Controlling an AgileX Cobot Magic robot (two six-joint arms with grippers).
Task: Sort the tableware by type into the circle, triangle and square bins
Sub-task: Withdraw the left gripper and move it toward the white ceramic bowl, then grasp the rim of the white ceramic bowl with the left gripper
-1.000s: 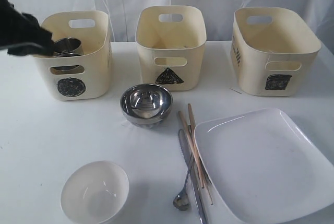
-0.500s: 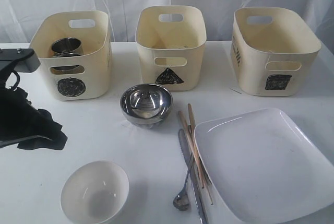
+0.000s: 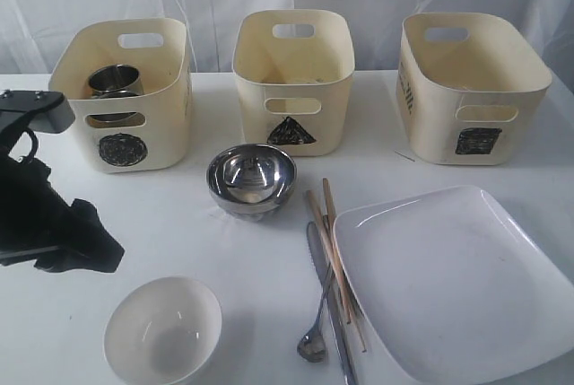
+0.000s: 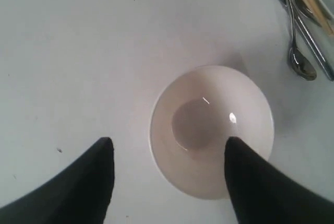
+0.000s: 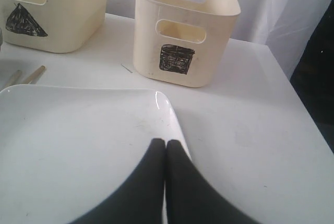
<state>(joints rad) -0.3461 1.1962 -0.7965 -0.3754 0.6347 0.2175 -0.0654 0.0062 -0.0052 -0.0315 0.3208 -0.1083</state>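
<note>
Circle-marked cream plastic bin (image 3: 157,147), left of triangle-marked cream bin (image 3: 334,125), holds steel mugs (image 3: 114,80). Square-marked cream bin (image 3: 430,129) sits right of it. In front of it: round steel bowl (image 3: 252,179). Further front-left: round white bowl (image 4: 211,130), with left gripper (image 4: 168,140) above, jaws wide, gripping nothing. Right gripper (image 5: 166,143) pinched closed over large white square plate (image 5: 78,140).

Left arm (image 3: 45,223): matte black, bulky; I note a boxy block (image 3: 36,109) on top with pale screw heads, cable loop (image 3: 27,147) under it. Left fingers (image 4: 78,187), right fingers (image 5: 151,187): smooth black, tapering.
</note>
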